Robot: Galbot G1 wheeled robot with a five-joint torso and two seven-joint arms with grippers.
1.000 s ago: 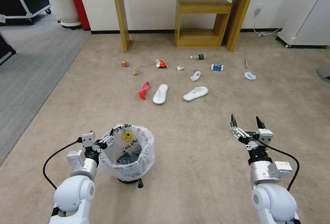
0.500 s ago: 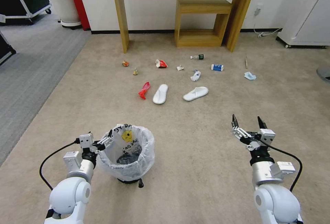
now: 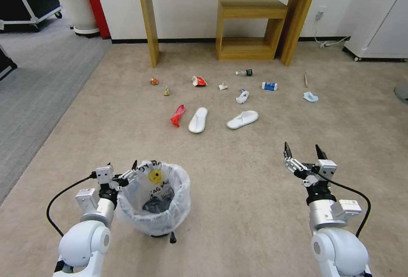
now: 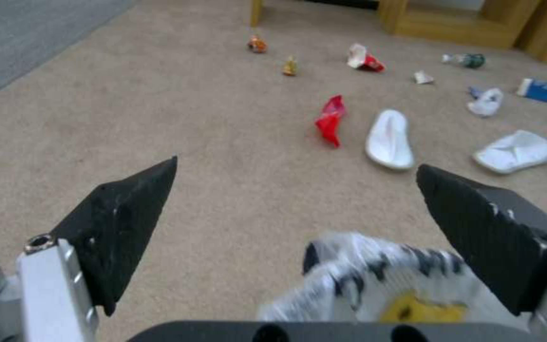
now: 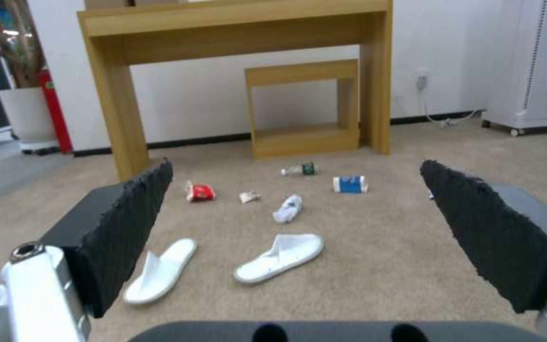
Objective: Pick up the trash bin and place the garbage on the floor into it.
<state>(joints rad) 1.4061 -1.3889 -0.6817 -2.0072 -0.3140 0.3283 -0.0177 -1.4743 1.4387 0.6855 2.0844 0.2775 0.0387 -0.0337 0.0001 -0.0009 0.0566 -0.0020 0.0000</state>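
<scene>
The trash bin (image 3: 155,198), black and lined with a crinkly white bag, stands on the beige floor (image 3: 238,175) at my lower left. My left gripper (image 3: 123,168) is open at the bin's left rim. In the left wrist view the bagged rim (image 4: 375,280) lies low between the open fingers (image 4: 128,213). My right gripper (image 3: 301,147) hangs open over bare carpet, holding nothing. Farther ahead lies the garbage: a red bag (image 3: 177,115), two white slippers (image 3: 198,120) (image 3: 242,119), wrappers (image 3: 198,81), a bottle (image 3: 244,72), a carton (image 3: 269,86), a mask (image 3: 310,96) and a stick (image 3: 305,79).
A wooden console table (image 3: 148,21) with a small wooden shelf unit (image 3: 250,28) under it stands against the back wall. A white cabinet (image 3: 382,17) is at the back right. A plant pot (image 3: 78,9) and grey carpet strip (image 3: 38,81) are on the left.
The whole view has shifted slightly, so the camera moved. My left gripper has drawn a little to the left along the bin's rim. The right gripper holds its pose.
</scene>
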